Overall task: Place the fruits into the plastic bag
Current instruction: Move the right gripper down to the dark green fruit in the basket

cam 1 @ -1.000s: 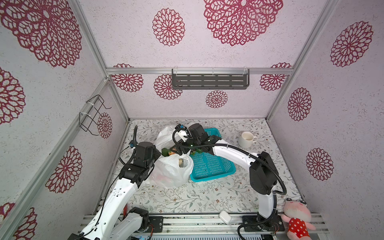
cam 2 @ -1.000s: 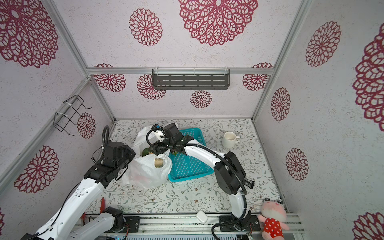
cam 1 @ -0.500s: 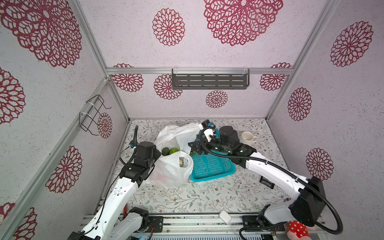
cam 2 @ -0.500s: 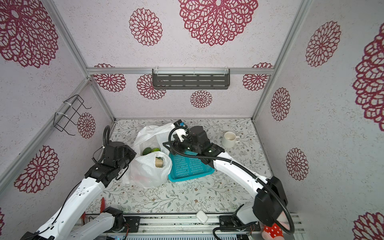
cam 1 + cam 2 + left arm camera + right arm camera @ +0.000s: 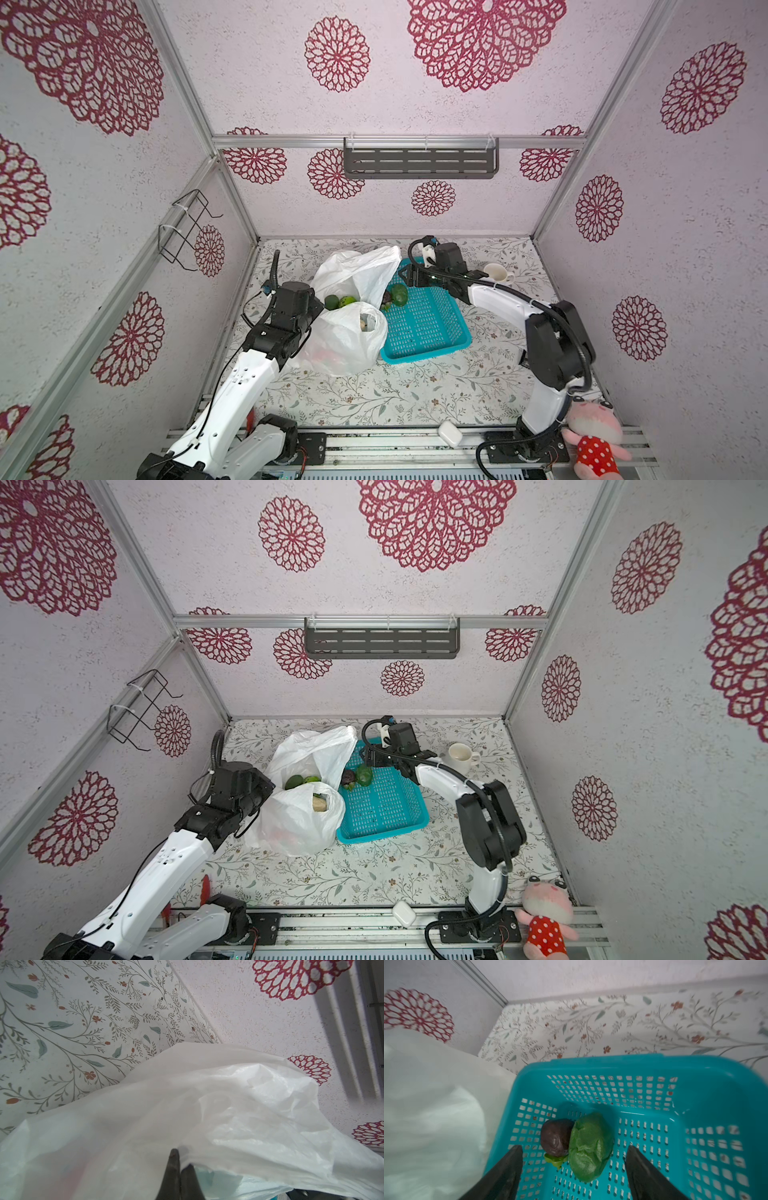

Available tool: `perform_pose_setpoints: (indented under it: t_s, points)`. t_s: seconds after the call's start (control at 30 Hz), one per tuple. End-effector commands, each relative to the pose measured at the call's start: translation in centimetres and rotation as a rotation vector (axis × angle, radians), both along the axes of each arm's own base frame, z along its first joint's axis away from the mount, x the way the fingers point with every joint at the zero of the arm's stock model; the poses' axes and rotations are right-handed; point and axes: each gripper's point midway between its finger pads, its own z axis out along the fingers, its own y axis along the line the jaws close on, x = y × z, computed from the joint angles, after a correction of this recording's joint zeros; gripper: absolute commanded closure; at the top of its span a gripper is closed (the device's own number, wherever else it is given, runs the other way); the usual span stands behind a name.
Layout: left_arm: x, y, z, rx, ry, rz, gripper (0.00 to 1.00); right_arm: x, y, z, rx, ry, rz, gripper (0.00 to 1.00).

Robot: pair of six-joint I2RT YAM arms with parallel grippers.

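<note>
Bag [image 5: 228,1095] of crinkly white plastic pinched in left jaws; right jaws apart over wrinkled green fruit [image 5: 588,1147] in perforated basket [image 5: 716,1072].

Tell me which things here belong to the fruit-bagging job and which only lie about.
Job: plastic bag, green fruit and dark fruit in the teal basket, fruits already bagged.
Lying about: mug, plush toy, white case, wall shelf, wire rack.
</note>
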Motion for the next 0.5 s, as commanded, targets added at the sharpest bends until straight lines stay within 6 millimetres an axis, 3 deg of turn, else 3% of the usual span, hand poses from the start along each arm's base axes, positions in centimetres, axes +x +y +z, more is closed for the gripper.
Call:
perform_pose_setpoints:
  t_s: [0.0, 0.1, 0.23, 0.47]
  points:
    - [0.2, 0.3, 0.2, -0.006, -0.017, 0.019, 1.00, 0.8, 1.3, -0.9, 0.008, 0.066, 0.019, 0.21]
    - [0.1, 0.2, 0.0, -0.008, -0.014, 0.019, 1.00, 1.1, 2.6, -3.5, 0.002, 0.147, 0.062, 0.23]
    - [0.0, 0.3, 0.1, -0.006, -0.015, 0.023, 1.00, 0.7, 2.7, -6.5, -0.026, 0.228, 0.061, 0.29]
    - [0.2, 0.2, 0.0, 0.000, -0.010, 0.017, 1.00, -0.7, 3.4, -7.4, 0.006, 0.267, 0.090, 0.30]
